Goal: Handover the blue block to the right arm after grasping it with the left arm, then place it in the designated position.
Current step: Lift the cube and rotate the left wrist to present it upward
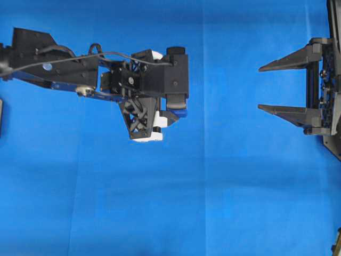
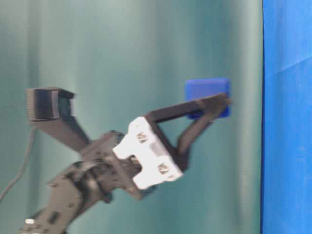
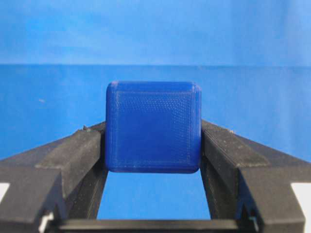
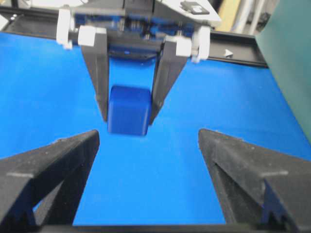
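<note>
Left wrist view: left hand (image 3: 153, 194) clamped on the blue block (image 3: 153, 127), fingers on two opposite faces, block lifted clear of the blue cloth (image 1: 224, 202) on the table; right hand (image 1: 274, 88) spread wide, empty, well apart; risk: only fingertips grip, so a misaligned approach could knock the block loose mid-handover.
</note>
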